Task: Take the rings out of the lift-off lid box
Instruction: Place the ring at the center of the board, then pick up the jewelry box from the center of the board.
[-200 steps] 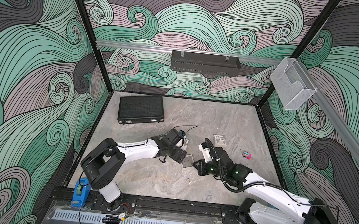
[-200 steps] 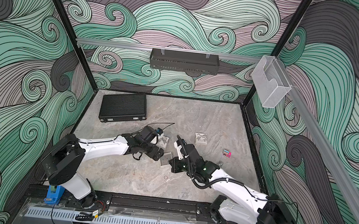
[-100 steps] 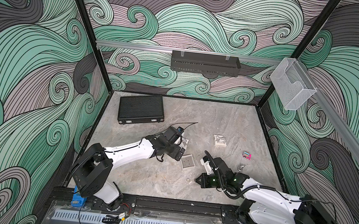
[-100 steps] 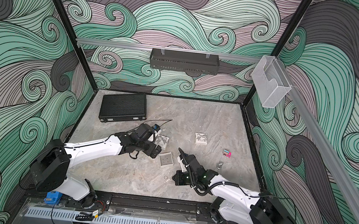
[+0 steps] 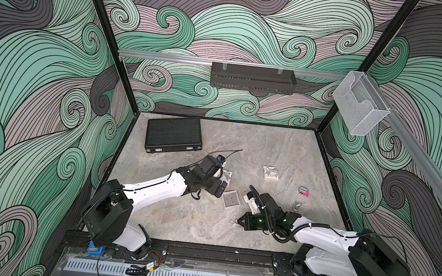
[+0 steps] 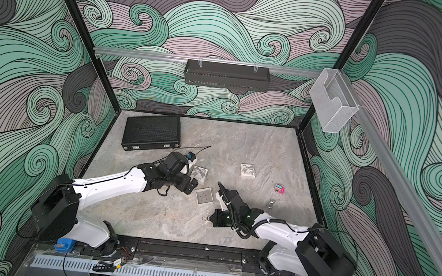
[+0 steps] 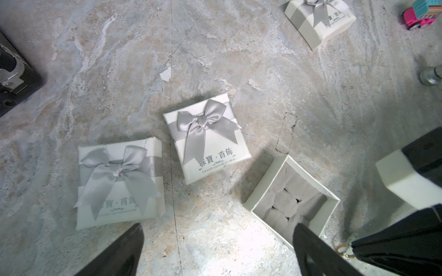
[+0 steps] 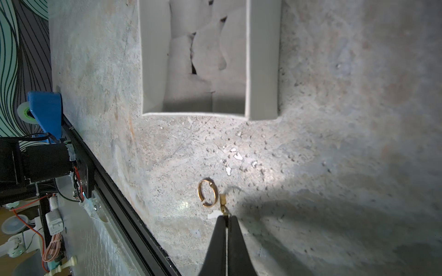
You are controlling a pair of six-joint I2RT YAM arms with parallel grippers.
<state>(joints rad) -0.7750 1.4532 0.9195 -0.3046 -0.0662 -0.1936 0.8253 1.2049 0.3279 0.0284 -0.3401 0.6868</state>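
Though apart, ring just beyond closed jaws

Gold ring seen just ahead of black right gripper, cream box base lined grey beyond it, tabletop mottled grey-beige, walls swirled teal, mauve, charcoal.
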